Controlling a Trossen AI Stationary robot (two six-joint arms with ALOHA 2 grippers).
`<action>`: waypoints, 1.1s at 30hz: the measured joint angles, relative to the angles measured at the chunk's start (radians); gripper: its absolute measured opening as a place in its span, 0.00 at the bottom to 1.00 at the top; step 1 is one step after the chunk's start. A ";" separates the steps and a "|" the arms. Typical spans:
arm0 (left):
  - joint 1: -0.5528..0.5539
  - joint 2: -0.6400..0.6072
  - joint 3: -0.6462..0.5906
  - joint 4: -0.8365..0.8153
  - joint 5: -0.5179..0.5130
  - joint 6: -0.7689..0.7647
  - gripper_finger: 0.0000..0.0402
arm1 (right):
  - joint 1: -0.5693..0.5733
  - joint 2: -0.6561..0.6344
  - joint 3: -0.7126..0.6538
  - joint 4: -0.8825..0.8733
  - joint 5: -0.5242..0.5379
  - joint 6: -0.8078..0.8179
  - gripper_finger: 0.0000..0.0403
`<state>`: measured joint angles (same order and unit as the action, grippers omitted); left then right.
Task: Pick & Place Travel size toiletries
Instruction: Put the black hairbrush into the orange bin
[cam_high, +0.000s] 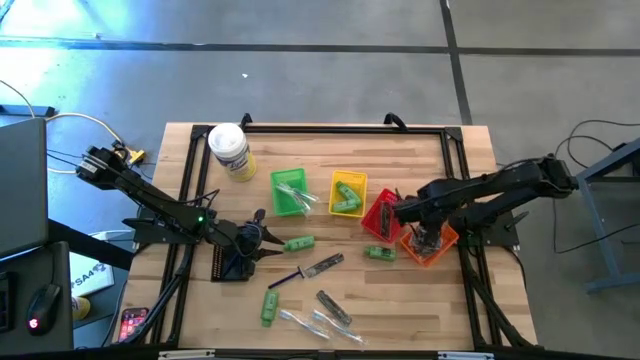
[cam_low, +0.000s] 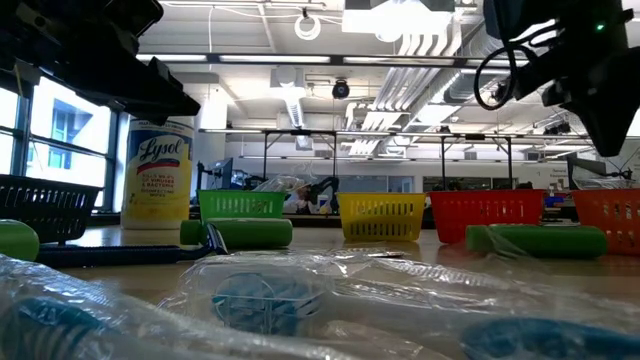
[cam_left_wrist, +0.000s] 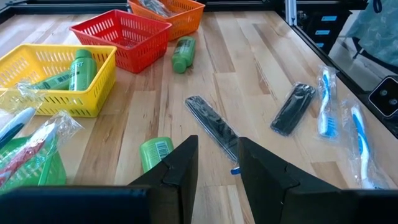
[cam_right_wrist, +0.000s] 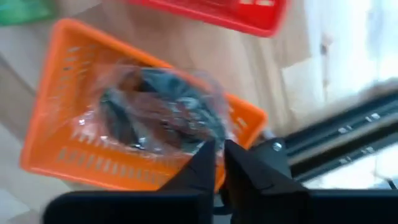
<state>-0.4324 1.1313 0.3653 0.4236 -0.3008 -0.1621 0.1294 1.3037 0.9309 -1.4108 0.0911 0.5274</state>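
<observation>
The right gripper (cam_right_wrist: 218, 163) hangs directly over the orange mesh basket (cam_high: 432, 245) at the right side of the wooden table (cam_high: 420, 300); its two dark fingers stand nearly together with only a thin gap, gripping nothing, just above a round dark pouch in clear wrapping (cam_right_wrist: 158, 112) that lies inside that basket. The left gripper (cam_left_wrist: 217, 163) is held well above the table at the left, beside a black mesh basket (cam_high: 228, 262), fingers parted and empty, pointing at a dark blue razor-like stick in clear wrap (cam_left_wrist: 214, 127) and a bright green little bottle (cam_left_wrist: 155, 152) lying just ahead of it. A red mesh basket (cam_high: 380, 215) touches the orange one; a yellow mesh basket (cam_high: 347, 193) holds green tubes (cam_left_wrist: 79, 67), and a green mesh basket (cam_high: 290, 190) holds clear packets. Loose on the table: another green bottle (cam_high: 379, 253) near the red basket, one (cam_high: 268, 305) at the front, a dark grey oblong piece (cam_high: 334, 307), and clear toothbrush packets (cam_high: 318, 324). A white jar with a yellow label (cam_high: 231, 152) stands at the back left.
</observation>
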 joint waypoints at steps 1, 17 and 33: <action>0.000 0.000 0.000 0.000 0.000 0.000 0.28 | 0.016 0.005 -0.006 0.020 -0.014 0.000 0.04; 0.000 0.000 0.000 0.000 0.000 -0.027 0.28 | 0.021 0.085 -0.148 0.188 -0.075 -0.044 0.01; 0.000 0.000 0.000 0.000 0.000 -0.028 0.28 | 0.019 0.089 -0.180 0.167 -0.151 -0.028 0.01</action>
<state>-0.4323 1.1313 0.3653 0.4236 -0.3008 -0.1905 0.1486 1.3930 0.7509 -1.2437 -0.0599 0.4997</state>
